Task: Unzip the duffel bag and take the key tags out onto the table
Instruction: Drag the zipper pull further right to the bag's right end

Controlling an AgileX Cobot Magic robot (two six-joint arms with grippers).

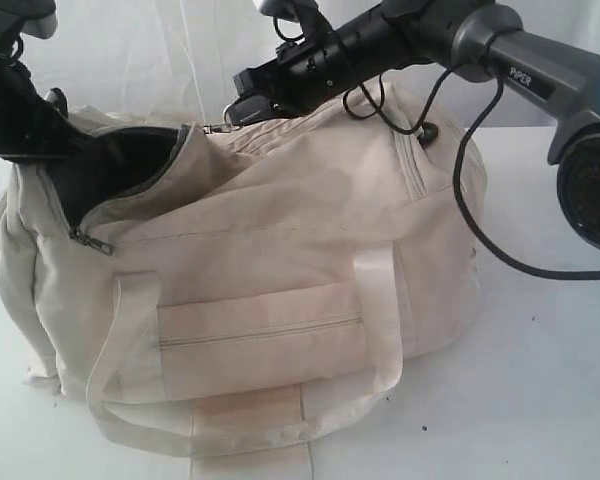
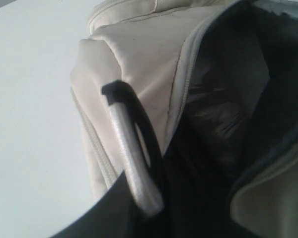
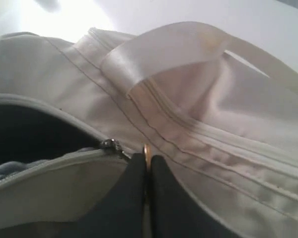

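Where the duffel bag sits: the cream duffel bag (image 1: 280, 290) slumps in the middle of the desk, its top zip part open and dark lining (image 2: 223, 114) showing at its left end.
Desk: the plain white desk (image 1: 540, 400) is far broader than the bag and brightly lit, with a few dark specks (image 1: 425, 428) near the bag's front right.
Room: only a pale, washed-out backdrop (image 1: 150, 50) shows behind the desk.
Right end effector: the right end effector (image 3: 147, 161) is clamped on the metal ring pull (image 3: 146, 148) beside the slider (image 3: 111, 145), on the bag's top ridge.
Left end effector: the left end effector (image 1: 25, 120) is at the bag's open mouth. A black loop with a silver-white edge (image 2: 131, 153), held between its fingers, sticks out over the cream fabric by the zip edge.
Cable: a black cable (image 1: 470, 220) drapes from the right arm past the bag's right end.
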